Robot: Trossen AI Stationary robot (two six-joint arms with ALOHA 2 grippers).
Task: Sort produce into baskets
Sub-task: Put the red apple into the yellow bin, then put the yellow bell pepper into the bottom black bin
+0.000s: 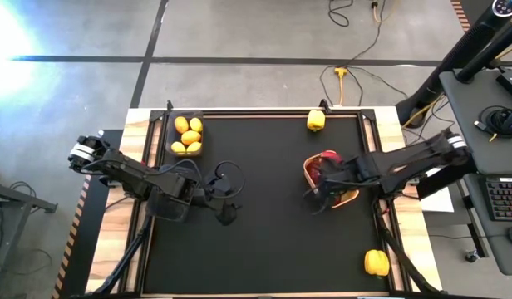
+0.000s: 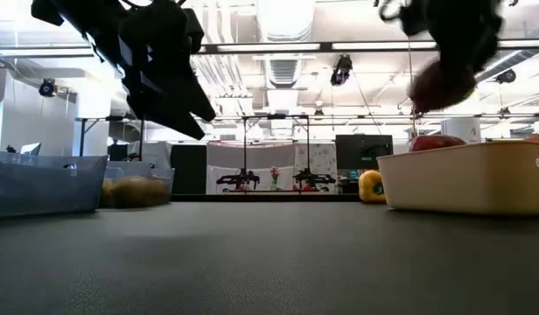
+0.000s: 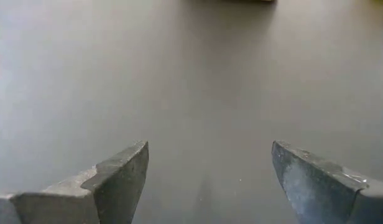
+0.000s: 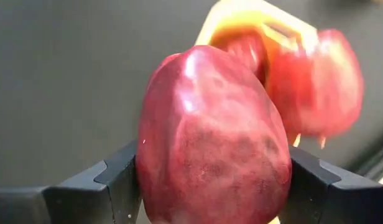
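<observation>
Right wrist view first, nearest of all: the right pincer is clamped on a dark red fruit, one dark finger pressed to each flank at about its widest girth. The skin is glossy and mottled. That shine suggests a slick surface, and the rounded sides could let it squirt out if the squeeze sits off-centre, so this hold across the broad middle looks the sound one. I'd judge it light and firm, though hard pressure might bruise it.

Just beyond the fruit sits the orange-tan basket, with more red pieces already inside. From overhead, that basket lies at about 3 o'clock from the worktop's centre, and the right pincer hovers over its rim. The level view shows the fruit hanging above the basket wall, not yet set down.

Out at 9 o'clock the left pincer waits, fingers spread wide over bare mat and holding nothing.

Farther off, one yellow pepper-like piece rests near 5 o'clock, another near 1 o'clock on the far edge. The clear plastic tub at 11 o'clock holds a cluster of yellow lemons. Those waxy peppers, probably hollow and light, should take a grip across the shoulders.
</observation>
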